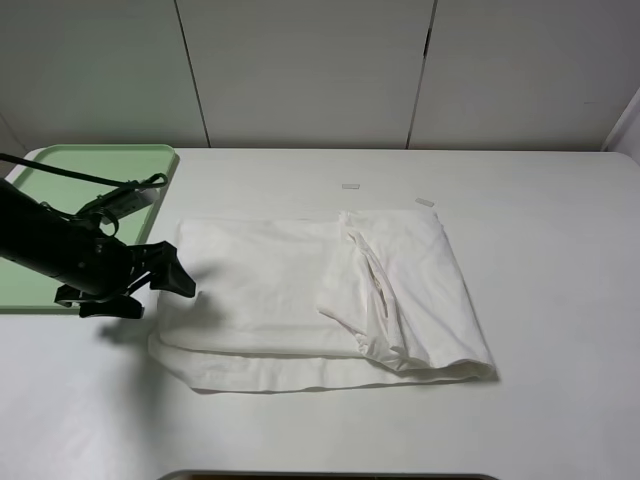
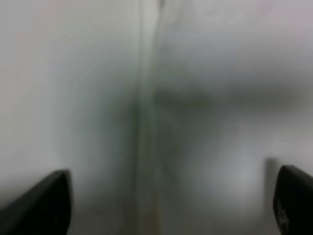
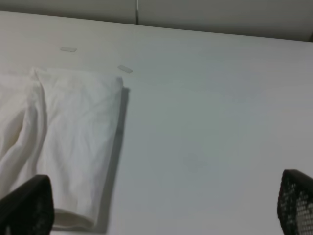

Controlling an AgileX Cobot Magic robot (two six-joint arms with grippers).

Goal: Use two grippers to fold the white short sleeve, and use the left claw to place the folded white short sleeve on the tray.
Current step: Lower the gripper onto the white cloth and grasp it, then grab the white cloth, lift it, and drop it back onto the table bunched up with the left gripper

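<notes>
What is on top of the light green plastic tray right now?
The tray shows bare green, no cloth. The black left arm and a cable cross above its near right part, hiding that area. The wrinkled white T-shirt lies beside it on the white table.

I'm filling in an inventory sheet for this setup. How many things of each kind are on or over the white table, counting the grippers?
White cotton short-sleeve T-shirt: 1
Light green plastic rectangular tray: 1
Small white tape strips: 2
Black two-fingered grippers: 2, the left gripper and the right gripper
Total: 6
</notes>
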